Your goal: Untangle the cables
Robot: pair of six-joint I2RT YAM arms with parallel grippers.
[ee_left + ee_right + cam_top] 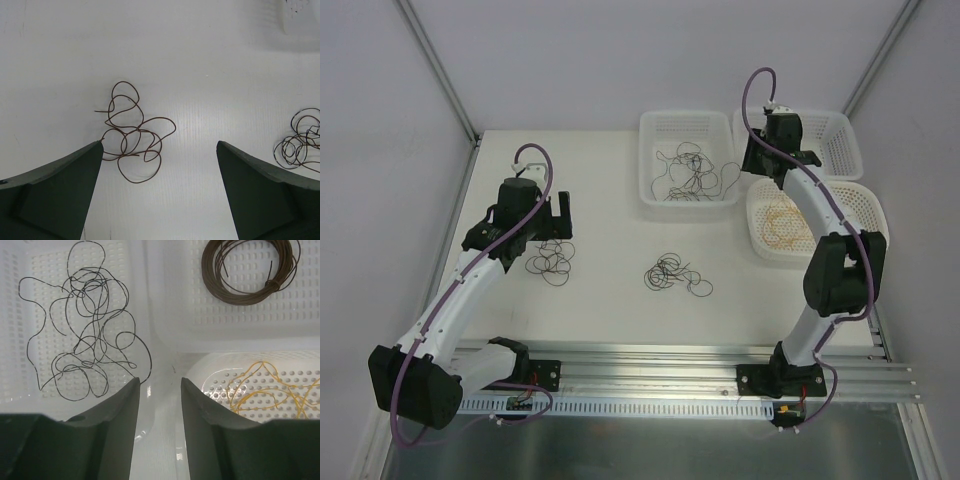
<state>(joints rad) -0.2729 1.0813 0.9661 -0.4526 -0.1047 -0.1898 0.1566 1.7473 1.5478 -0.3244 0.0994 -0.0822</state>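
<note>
While the left arm slants forward from its base with the wrist tipped down, the left gripper point(556, 214) point(159, 145) hangs spread wide and empty above the table point(610, 215). The brown tangle point(550, 262) point(135, 134) lies right beneath it. It sits between the fingers but off toward the left one, whose tip it seems to meet in the wrist view, and the right finger stands well apart. Its long axis runs away from the wrist, across the line between the fingertips. I judge that a straight drop and squeeze would catch it best after a slight shift left. This arm is far the nearer to it.

A black tangle point(672, 273) point(300, 145) sits mid-table, near the brown one but apart, roughly midway between the arms.

Further right, the left basket point(686, 116) holds loose black wires point(685, 172) point(87, 340). The rear basket point(842, 122) holds a brown coil point(247, 272), and the front basket point(868, 195) holds yellow wires point(782, 226) point(265, 385).

The right arm rises from its base, elbow high, forearm reaching back over the front basket. The right gripper point(770, 165) point(159, 380) points down where the three baskets meet, jaws parted narrowly with nothing between them.
</note>
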